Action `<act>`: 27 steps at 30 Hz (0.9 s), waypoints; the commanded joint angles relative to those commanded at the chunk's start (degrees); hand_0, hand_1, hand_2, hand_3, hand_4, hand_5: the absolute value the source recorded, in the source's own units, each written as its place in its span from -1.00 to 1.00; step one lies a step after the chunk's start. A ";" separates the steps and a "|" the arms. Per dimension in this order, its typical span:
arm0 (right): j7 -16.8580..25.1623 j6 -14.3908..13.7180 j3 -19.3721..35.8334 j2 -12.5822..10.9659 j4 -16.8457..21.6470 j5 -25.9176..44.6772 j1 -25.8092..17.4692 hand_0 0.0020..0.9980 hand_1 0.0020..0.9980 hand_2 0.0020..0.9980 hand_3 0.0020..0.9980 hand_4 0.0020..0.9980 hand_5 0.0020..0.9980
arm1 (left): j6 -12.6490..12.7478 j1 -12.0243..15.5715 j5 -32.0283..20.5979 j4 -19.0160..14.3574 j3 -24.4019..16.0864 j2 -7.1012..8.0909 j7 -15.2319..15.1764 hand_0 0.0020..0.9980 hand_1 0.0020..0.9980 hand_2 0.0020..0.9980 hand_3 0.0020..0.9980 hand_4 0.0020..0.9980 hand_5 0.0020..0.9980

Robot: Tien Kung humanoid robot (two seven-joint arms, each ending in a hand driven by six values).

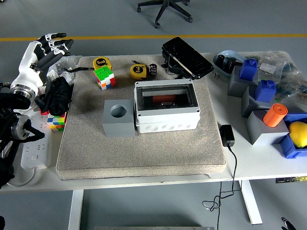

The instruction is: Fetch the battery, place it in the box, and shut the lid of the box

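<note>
The white box (166, 120) stands in the middle of the beige mat (144, 153). Its clear lid lies flat over it, and a red-orange object (164, 99) shows through the lid. A small dark cylinder (153, 69) stands upright behind the box, beside a yellow tape measure (137, 71). My left hand (50, 45), white with black fingers, is raised at the far left edge of the table, well away from the box. Its fingers are spread and hold nothing. My right hand is out of the picture.
A grey block with a round hole (118, 118) touches the box's left side. A Rubik's cube (104, 77), a second tape measure (101, 63) and a black device (187, 57) lie at the back. Black cloth (57, 96) and a power strip (34, 153) are left; bins and an orange cylinder (274, 115) are right.
</note>
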 joint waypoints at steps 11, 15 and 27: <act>0.14 -0.08 -0.02 0.10 0.03 0.27 0.05 0.32 0.28 0.28 0.07 0.75 -0.11 | -0.15 0.06 -0.36 0.49 0.88 -0.10 0.26 0.12 0.25 0.19 0.22 0.84 -0.37; -0.08 -0.38 0.03 -0.09 0.08 -0.47 0.38 0.32 0.28 0.28 0.07 0.75 -0.11 | -0.23 0.12 -0.46 0.61 0.90 -0.39 0.41 0.12 0.25 0.19 0.22 0.84 -0.37; 0.27 -0.15 0.28 -0.15 0.05 0.12 0.28 0.32 0.28 0.28 0.07 0.75 -0.11 | -0.23 -0.13 -0.68 0.71 0.59 -0.13 0.31 0.12 0.26 0.19 0.22 0.84 -0.37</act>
